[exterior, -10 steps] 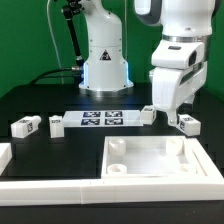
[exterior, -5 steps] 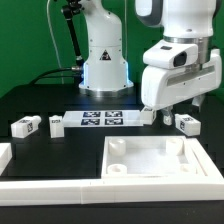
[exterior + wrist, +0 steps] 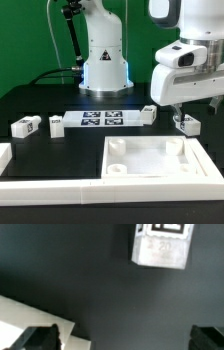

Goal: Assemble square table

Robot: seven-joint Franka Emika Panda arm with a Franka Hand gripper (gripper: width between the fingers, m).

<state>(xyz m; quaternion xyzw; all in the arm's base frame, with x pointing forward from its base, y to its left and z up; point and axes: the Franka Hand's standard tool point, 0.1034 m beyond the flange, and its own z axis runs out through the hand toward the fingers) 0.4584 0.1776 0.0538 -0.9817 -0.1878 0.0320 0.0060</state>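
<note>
Now: gripper [image 3: 125,339] open, empty, hovering nr leg [image 3: 187,123] at exterior view's right; tabletop [image 3: 160,182] lies just beside; risk: leg ahead of fingers, not btw them [image 3: 42,336]; descending now wouldn't straddle it.

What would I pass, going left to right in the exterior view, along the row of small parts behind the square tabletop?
Far-left table leg → second table leg → marker board → third table leg → far-right table leg.
</note>
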